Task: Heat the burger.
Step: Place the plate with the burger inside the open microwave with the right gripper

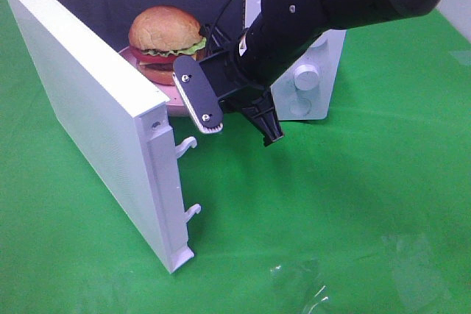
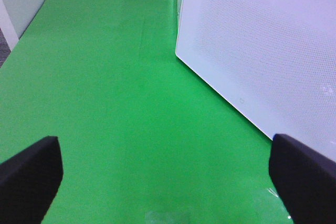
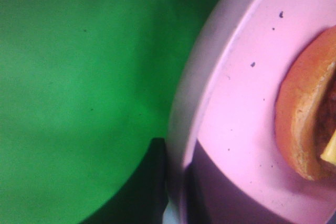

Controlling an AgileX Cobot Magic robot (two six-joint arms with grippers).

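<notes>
Soft, stacked and apt to slide apart, the burger (image 1: 165,34) sits on a pink plate (image 3: 236,77) inside the open microwave (image 1: 331,64), best handled by the stiff rim the right gripper (image 1: 212,124) seemingly pinches; the left gripper (image 2: 168,182) gapes wide.

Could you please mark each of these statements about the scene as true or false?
1. The microwave's door is open. True: the door stands swung wide.
2. The burger sits on a blue plate. False: the burger sits on a pink plate.
3. The left claw is open and empty. True: the left claw has its fingers wide apart over bare green cloth.
4. The burger lies on the cloth beside the microwave. False: it rests on the plate at the opening of the microwave.
</notes>
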